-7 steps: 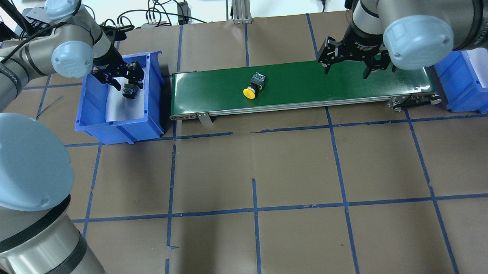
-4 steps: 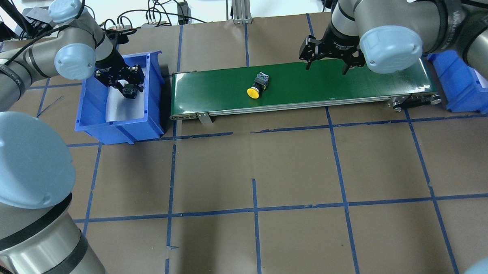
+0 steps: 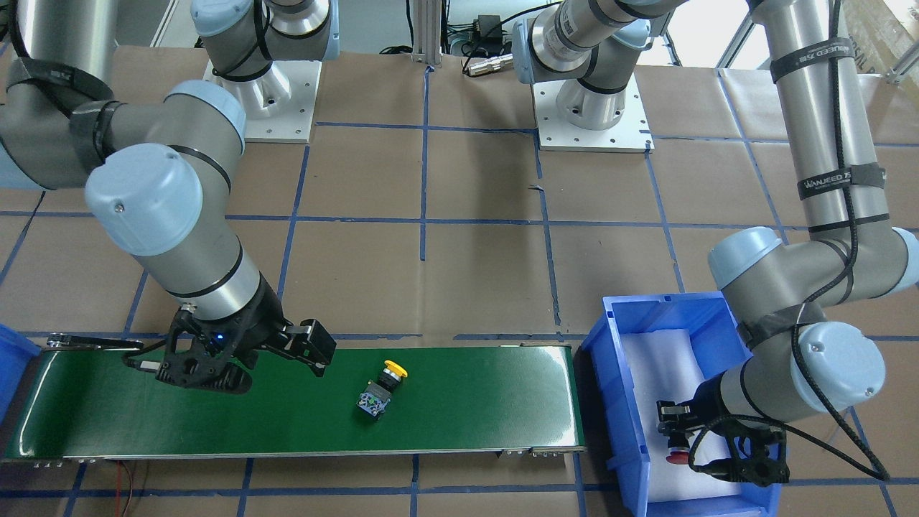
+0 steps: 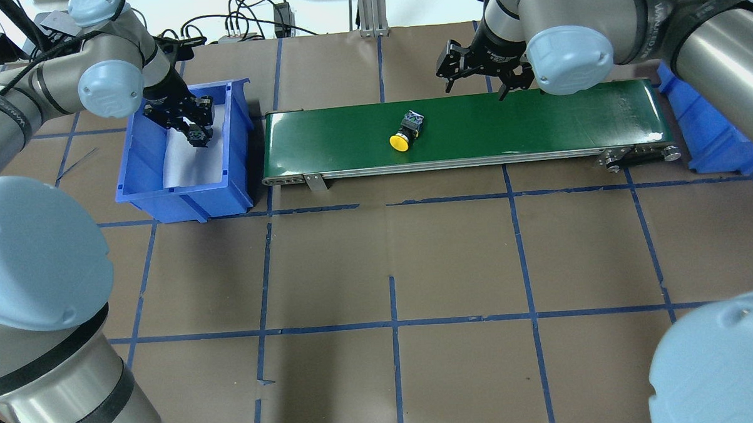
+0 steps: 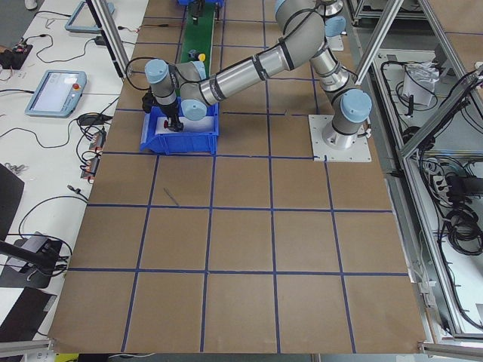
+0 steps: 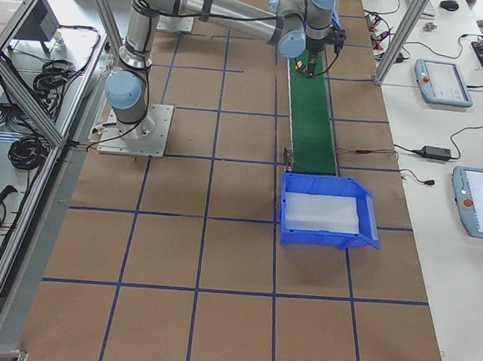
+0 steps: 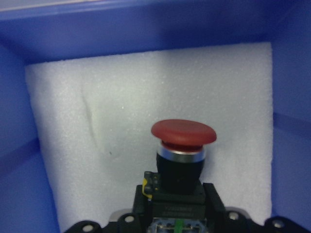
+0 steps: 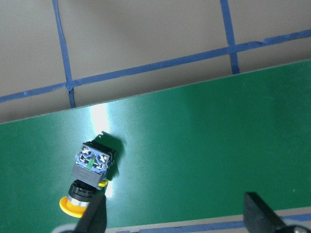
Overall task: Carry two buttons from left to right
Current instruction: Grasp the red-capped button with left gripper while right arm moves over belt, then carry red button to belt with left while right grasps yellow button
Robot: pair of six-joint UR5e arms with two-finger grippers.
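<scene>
The yellow button (image 4: 404, 133) lies on its side on the green conveyor belt (image 4: 536, 118), left of the belt's middle; it also shows in the front view (image 3: 380, 388) and the right wrist view (image 8: 90, 177). My right gripper (image 4: 481, 76) is open and hangs over the belt's far edge, to the right of the yellow button and apart from it. My left gripper (image 4: 192, 121) is inside the left blue bin (image 4: 182, 199), shut on the black body of the red button (image 7: 183, 145), which it holds above the bin's white foam liner (image 7: 97, 121).
A second blue bin (image 4: 706, 137) stands at the belt's right end, partly behind my right arm. Cables and a metal post lie along the table's far edge. The brown table surface (image 4: 391, 267) carries a blue tape grid.
The yellow button has travelled a little to the right on the belt. My right gripper has moved left and toward the far edge. My left gripper has closed on the red button.
</scene>
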